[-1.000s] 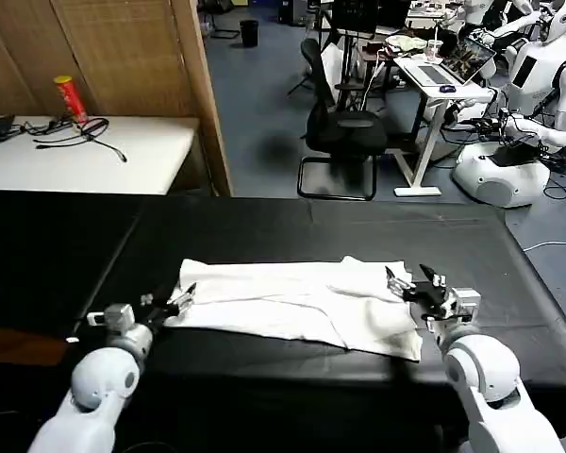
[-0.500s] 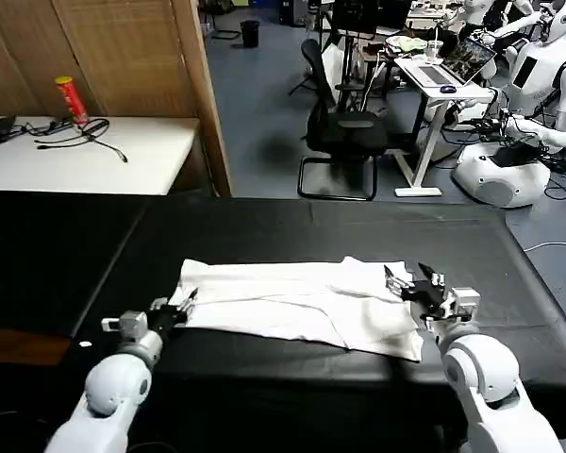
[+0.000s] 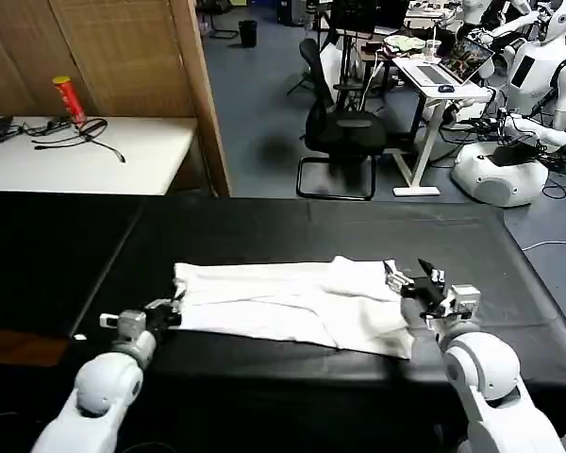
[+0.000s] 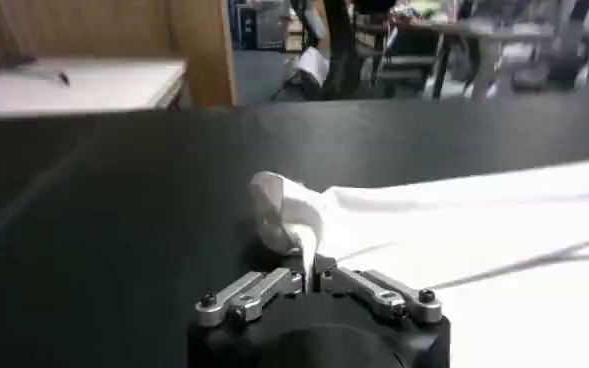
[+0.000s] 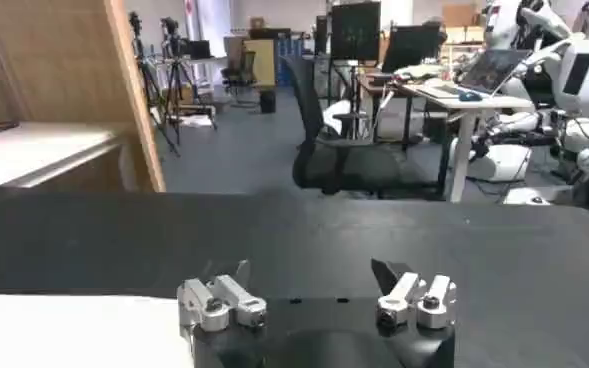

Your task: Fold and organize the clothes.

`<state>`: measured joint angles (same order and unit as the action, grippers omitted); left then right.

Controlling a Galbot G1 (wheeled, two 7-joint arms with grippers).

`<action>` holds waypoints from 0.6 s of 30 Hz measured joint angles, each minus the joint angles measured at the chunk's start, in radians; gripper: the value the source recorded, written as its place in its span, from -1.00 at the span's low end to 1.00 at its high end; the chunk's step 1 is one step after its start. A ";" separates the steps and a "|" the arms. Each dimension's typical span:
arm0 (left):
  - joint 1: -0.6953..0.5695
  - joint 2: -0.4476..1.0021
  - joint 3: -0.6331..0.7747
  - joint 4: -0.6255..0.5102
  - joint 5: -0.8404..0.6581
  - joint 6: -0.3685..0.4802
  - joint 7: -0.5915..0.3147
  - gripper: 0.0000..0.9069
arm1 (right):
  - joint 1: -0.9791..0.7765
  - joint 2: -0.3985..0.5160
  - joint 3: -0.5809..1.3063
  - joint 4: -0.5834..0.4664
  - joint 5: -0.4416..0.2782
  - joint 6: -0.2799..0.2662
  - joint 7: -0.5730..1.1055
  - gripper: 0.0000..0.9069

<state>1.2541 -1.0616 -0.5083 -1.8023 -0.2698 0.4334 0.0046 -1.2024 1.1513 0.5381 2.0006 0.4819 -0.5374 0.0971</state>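
Nearest the robot, the left tool (image 3: 170, 311) is clenched on the left edge of the white T-shirt (image 3: 292, 304); in the left wrist view its fingers (image 4: 274, 285) meet on a small peak of cloth that stands up off the black surface (image 3: 264, 226). On the other side the right tool (image 3: 411, 281) sits at the shirt's right end with its fingers spread wide and nothing between them (the right wrist view shows the two fingers well apart over bare black cloth, with a strip of white at the corner).

The shirt lies across the near middle of the surface as a long, already narrowed band, running from one tool to the other, with a bunched ridge toward its right end.

The step in hand looks like dragging the shirt to the left with the left tool alone. To do it well, the right tool should stay open and clear of the shirt while the left one pulls. The left grip looks thin, a mere tuck of fabric, so the left tool should keep its hold and drag the band smoothly left along the surface.

Beyond the surface stand a white desk, an office chair and other robots, none involved.
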 joint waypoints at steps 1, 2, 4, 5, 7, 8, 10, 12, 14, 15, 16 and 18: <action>0.006 0.024 -0.012 -0.001 0.018 -0.009 -0.001 -1.00 | -0.001 0.002 -0.001 0.000 0.000 0.000 0.000 0.94; 0.013 0.049 -0.024 0.002 0.031 -0.017 -0.002 -1.00 | -0.001 0.004 -0.001 0.000 -0.001 0.000 0.000 0.94; 0.024 0.104 -0.052 0.010 0.050 -0.033 -0.007 -1.00 | -0.002 0.009 -0.004 0.000 -0.007 0.000 0.000 0.94; 0.029 0.131 -0.066 0.014 0.059 -0.042 -0.007 -1.00 | -0.003 0.013 -0.006 0.000 -0.010 0.000 0.000 0.94; 0.039 0.187 -0.096 0.025 0.075 -0.058 -0.007 -1.00 | -0.007 0.021 -0.008 0.001 -0.017 0.001 0.000 0.94; 0.044 0.211 -0.111 0.029 0.075 -0.064 -0.007 -1.00 | -0.010 0.026 -0.009 0.003 -0.021 0.001 0.000 0.94; 0.054 0.248 -0.133 0.029 0.076 -0.066 -0.008 -1.00 | -0.015 0.033 -0.010 0.005 -0.027 0.002 0.000 0.94; 0.065 0.265 -0.142 0.023 0.077 -0.064 -0.009 -1.00 | -0.020 0.038 -0.010 0.010 -0.032 0.002 0.000 0.94; 0.078 0.269 -0.142 0.006 0.078 -0.055 -0.013 -1.00 | -0.028 0.042 -0.005 0.015 -0.038 0.002 0.001 0.94; 0.084 0.268 -0.142 -0.005 0.073 -0.050 -0.017 -1.00 | -0.032 0.044 -0.003 0.016 -0.040 0.003 0.001 0.94; 0.088 0.263 -0.139 -0.022 0.062 -0.041 -0.023 -1.00 | -0.036 0.047 0.000 0.019 -0.043 0.003 0.001 0.94; 0.091 0.246 -0.124 -0.066 0.032 -0.023 -0.036 -1.00 | -0.045 0.053 0.007 0.025 -0.055 0.004 0.001 0.94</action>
<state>1.3448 -0.8159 -0.6328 -1.8683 -0.2381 0.4106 -0.0312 -1.2478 1.2040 0.5451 2.0251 0.4268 -0.5332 0.0977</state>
